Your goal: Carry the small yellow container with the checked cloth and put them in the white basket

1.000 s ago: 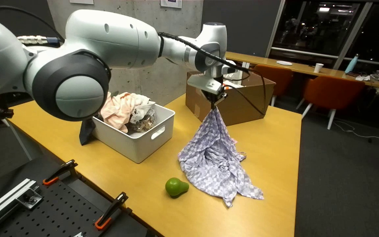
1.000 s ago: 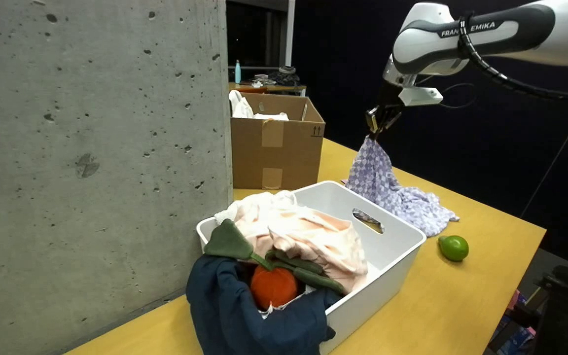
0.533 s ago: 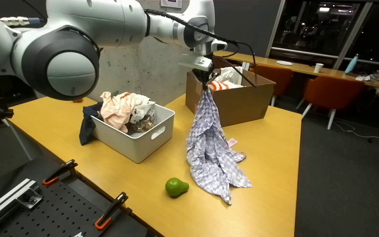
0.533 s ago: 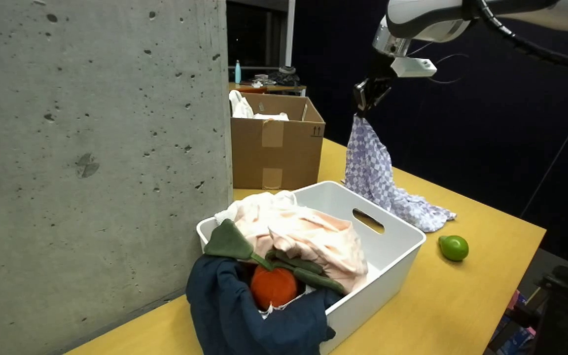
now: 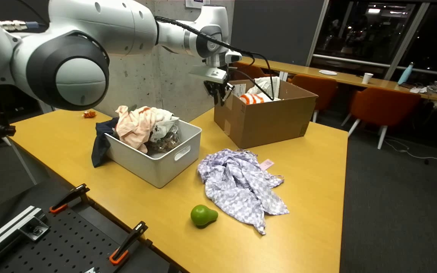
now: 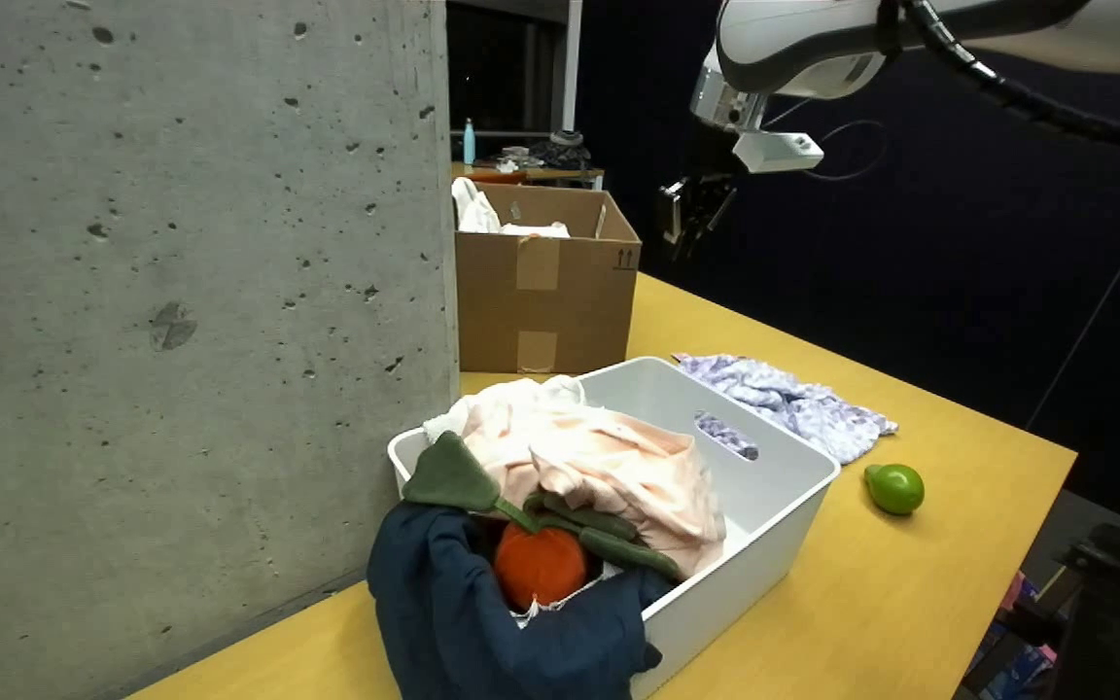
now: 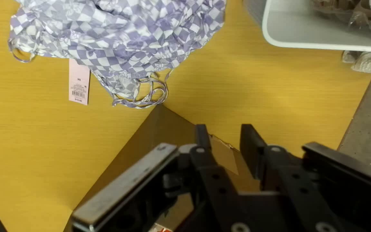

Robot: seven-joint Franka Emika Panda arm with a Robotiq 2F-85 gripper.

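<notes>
Lavender-and-white checked cloth (image 5: 237,182) lies crumpled on the yellow tabletop (image 5: 309,182), outside the white rectangular plastic basket (image 5: 150,167), because the two-fingered black claw (image 7: 224,132) hangs spread, gripping nothing.

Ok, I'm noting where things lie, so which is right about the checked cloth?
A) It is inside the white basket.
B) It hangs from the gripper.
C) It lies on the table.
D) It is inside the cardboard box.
C: the checked cloth lies crumpled on the table beside the white basket, and the gripper stands open with nothing in it.
</notes>
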